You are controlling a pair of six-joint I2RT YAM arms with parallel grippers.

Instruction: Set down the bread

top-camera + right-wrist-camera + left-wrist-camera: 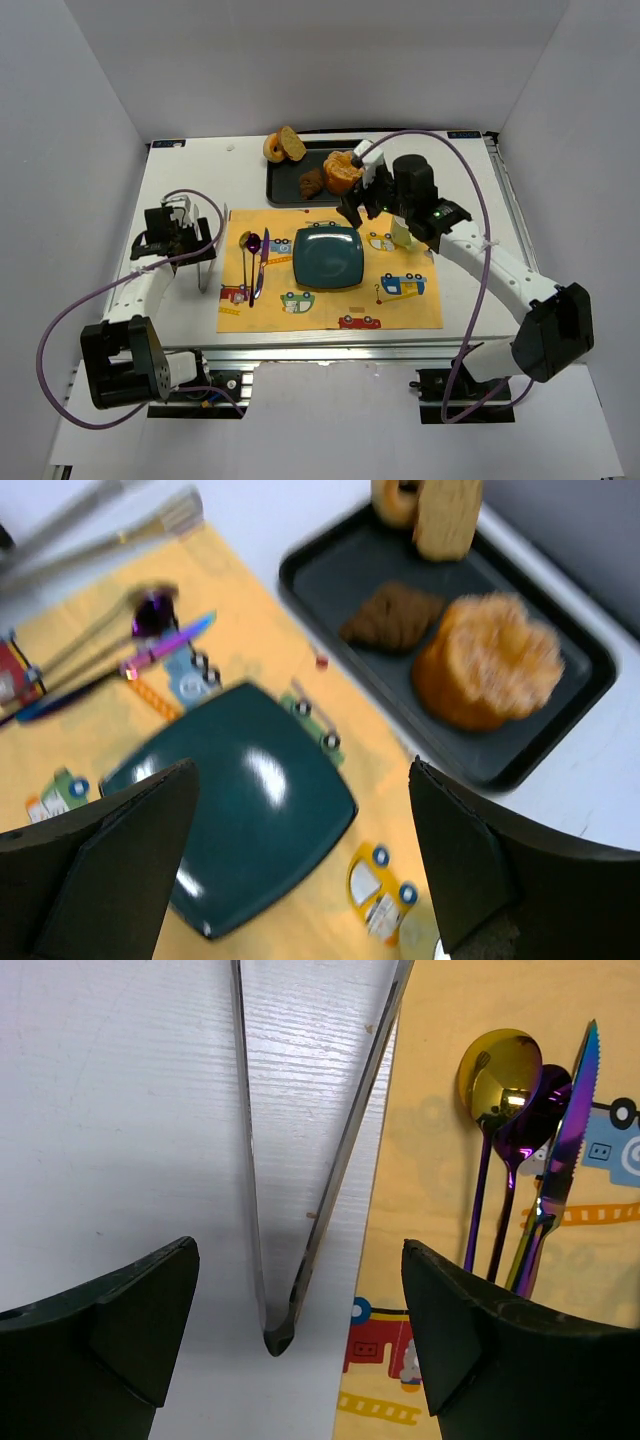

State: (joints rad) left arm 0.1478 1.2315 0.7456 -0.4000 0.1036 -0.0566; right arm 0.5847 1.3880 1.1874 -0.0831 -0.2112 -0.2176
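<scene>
Starting big: I see a white tabletop with a yellow rectangular placemat printed with cartoon cars on it. A black rectangular tray sits just past the mat's far edge. A dark teal square plate is mid-mat, nothing on it.

My right gripper hovers over the gap between plate and tray, fingers wide apart, holding nothing. My left gripper hangs over the long metal tongs, which lie on the table just left of the mat; its fingers are spread too, and I can't tell if it touches them.

On the tray there is a fluffy orange bun at right. The flat tan bread slice with brown crust stands on edge at the far left corner, touching a small golden ring roll. A dark brown lumpy chunk is beside the bun.

On the mat's left side lie a gold spoon, a purple spoon and an iridescent serrated knife, bunched together.
</scene>
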